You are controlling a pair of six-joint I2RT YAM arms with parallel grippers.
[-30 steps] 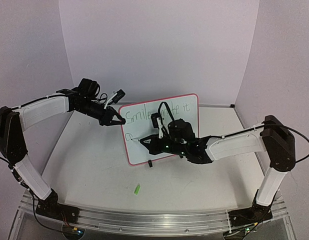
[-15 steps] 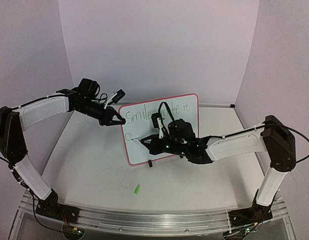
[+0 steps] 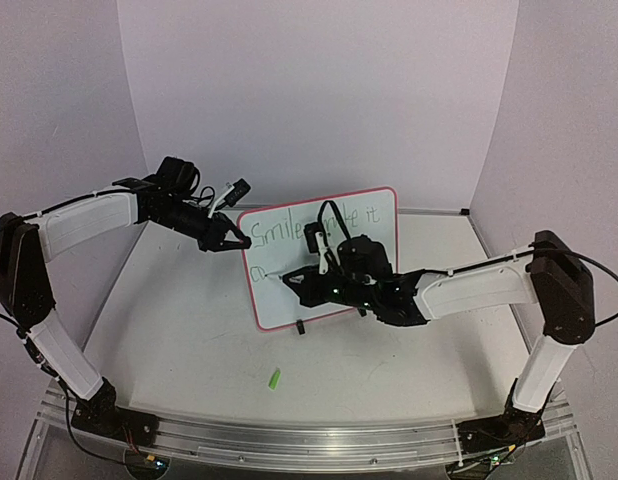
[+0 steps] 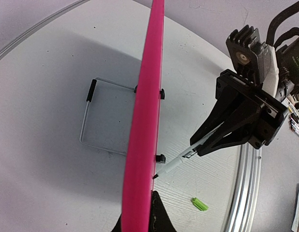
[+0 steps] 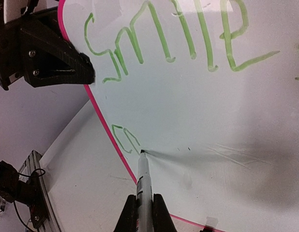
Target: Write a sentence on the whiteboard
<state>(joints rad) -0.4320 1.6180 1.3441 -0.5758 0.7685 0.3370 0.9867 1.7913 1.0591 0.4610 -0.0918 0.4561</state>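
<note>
The whiteboard (image 3: 281, 300) stands tilted on the table, with a pink rim; it shows edge-on in the left wrist view (image 4: 147, 121). My left gripper (image 3: 232, 243) is shut on its upper left edge, and its fingers show in the right wrist view (image 5: 67, 67). My right gripper (image 5: 144, 215) is shut on a white marker (image 5: 143, 179) whose tip touches the board at the lower left. The green sentence reads "Smile," (image 5: 169, 38) and "make it" on the top line, partly hidden by my right arm. Two short strokes (image 5: 125, 137) begin the second line beside the tip.
A green marker cap (image 3: 274, 378) lies on the table in front of the board and shows in the left wrist view (image 4: 199, 204). A wire stand (image 4: 89, 121) props the board from behind. Black clip feet (image 4: 160, 158) hold its bottom edge.
My right gripper and the marker have shifted slightly to the right along the second line. The left arm and the board have not moved.
</note>
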